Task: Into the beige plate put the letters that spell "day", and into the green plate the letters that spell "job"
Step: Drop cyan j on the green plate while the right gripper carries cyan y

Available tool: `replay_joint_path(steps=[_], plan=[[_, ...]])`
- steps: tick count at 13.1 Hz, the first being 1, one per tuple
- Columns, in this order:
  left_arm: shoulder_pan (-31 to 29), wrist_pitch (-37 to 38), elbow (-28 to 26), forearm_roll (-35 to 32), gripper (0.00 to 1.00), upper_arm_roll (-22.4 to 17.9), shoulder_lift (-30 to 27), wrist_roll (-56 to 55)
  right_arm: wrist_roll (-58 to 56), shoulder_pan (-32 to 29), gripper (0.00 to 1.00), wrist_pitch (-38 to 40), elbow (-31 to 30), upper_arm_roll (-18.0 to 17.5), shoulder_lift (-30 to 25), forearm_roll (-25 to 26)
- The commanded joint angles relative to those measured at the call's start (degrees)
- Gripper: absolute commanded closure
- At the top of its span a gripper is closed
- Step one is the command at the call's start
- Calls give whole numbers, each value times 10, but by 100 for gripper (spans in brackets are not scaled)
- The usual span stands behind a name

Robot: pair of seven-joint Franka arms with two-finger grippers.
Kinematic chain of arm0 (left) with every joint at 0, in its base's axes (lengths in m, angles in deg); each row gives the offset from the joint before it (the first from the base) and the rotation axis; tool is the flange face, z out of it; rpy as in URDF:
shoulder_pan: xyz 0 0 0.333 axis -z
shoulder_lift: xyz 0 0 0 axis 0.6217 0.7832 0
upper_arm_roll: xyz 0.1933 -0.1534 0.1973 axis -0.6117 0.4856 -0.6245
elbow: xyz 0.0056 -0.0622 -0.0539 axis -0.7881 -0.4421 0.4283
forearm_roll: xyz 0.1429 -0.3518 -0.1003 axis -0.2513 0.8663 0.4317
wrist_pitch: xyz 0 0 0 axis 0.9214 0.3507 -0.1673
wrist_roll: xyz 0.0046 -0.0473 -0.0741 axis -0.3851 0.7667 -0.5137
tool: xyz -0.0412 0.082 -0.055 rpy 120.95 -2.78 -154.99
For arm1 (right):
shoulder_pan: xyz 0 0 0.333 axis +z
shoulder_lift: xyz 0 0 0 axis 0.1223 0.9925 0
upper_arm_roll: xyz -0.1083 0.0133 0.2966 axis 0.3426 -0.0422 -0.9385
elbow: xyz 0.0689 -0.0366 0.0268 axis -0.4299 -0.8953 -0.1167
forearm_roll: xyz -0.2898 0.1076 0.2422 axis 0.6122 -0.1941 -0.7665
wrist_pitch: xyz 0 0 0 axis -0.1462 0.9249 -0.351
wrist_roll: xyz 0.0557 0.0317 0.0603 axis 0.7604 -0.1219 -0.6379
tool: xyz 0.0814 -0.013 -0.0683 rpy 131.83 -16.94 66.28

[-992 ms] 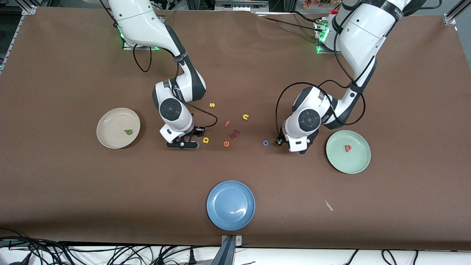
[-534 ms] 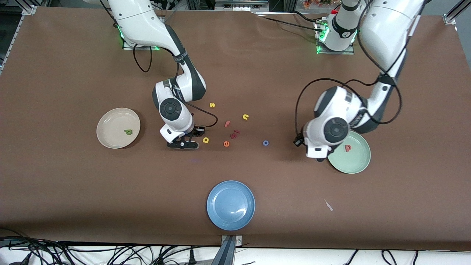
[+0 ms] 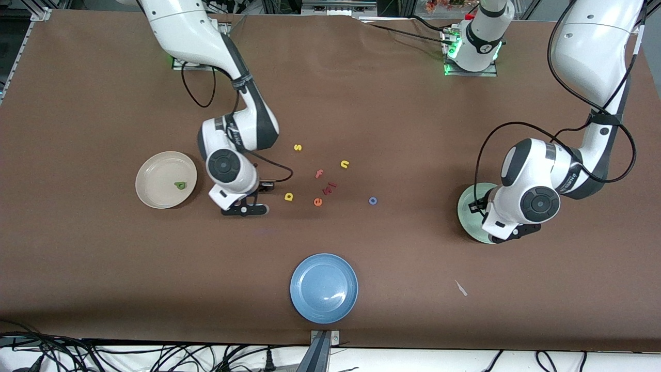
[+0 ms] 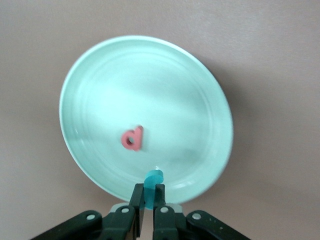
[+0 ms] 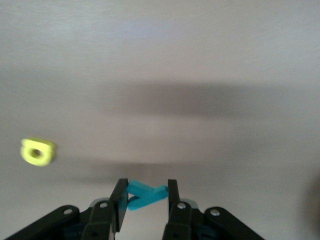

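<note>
The left gripper point(image 4: 148, 207) is pinched tight on a small teal hooked letter, the "j" point(image 4: 152, 186). It hangs over the green plate point(image 3: 467, 209), at the lower right of the front view, most likely so the letter can drop in. A pink-red "d" point(image 4: 132, 138) already lies in that plate, near the middle.

The right gripper point(image 5: 145, 202) holds another teal letter, the "y" point(image 5: 145, 195), squeezed between its two fingers. It sits low over the table, left of the middle in the front view, between the beige plate point(image 3: 150, 194) and the yellow "a" point(image 3: 288, 196). I think it grabbed the "y" there to carry it to the beige plate, where the green "d" point(image 3: 179, 185) already rests.

The blue ring "o" point(image 3: 372, 200) lies on the bare table near the middle, waiting for the green plate. Other letters sit in a loose bunch above and beside it: a yellow "s" point(image 3: 297, 147), a yellow "n" point(image 3: 344, 164), a pink "f" point(image 3: 319, 173), dark red letters point(image 3: 329, 187) and an orange "e" point(image 3: 317, 202). A blue plate point(image 3: 324, 288) sits low in the middle.

The only words to read are the letters themselves; the arm's label is too small.
</note>
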Motion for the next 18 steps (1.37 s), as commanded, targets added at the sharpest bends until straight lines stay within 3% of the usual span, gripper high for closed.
replay_joint_path(steps=[1, 2, 3, 4, 5, 7, 10, 11, 12, 16, 18], plan=[[-17, -21, 22, -24, 100, 4, 34, 81, -105, -3, 79, 31, -43, 38, -50, 7], [-30, -22, 22, -19, 100, 5, 40, 110, -125, -3, 79, 16, -86, 50, -77, 7], [-37, -22, 22, -12, 82, 5, 47, 116, -162, -3, 79, -10, -128, 61, -104, 8], [-36, -22, 22, -11, 15, 5, 47, 119, -197, -3, 79, -33, -164, 76, -122, 9], [-36, -21, 22, -10, 0, 7, 46, 116, -228, -3, 79, -57, -195, 90, -137, 9], [-28, -18, 23, -6, 0, 14, 40, 110, -287, -3, 79, -105, -254, 114, -165, 9], [-26, -14, 27, 2, 0, 86, 23, 53, -361, -5, 76, -131, -267, 149, -157, 8], [-22, -13, 26, 0, 0, 113, 23, 34, -363, -6, 50, -130, -264, 151, -150, 8], [-15, -13, 27, 1, 0, 132, 23, 30, -352, -9, 1, -130, -261, 151, -145, 5], [104, -20, 58, -1, 0, 143, 45, 22, -308, 0, 0, -117, -232, 145, -144, 1], [125, -58, 65, 1, 2, 143, 59, -7, -229, 4, 0, -111, -204, 110, -137, 0]])
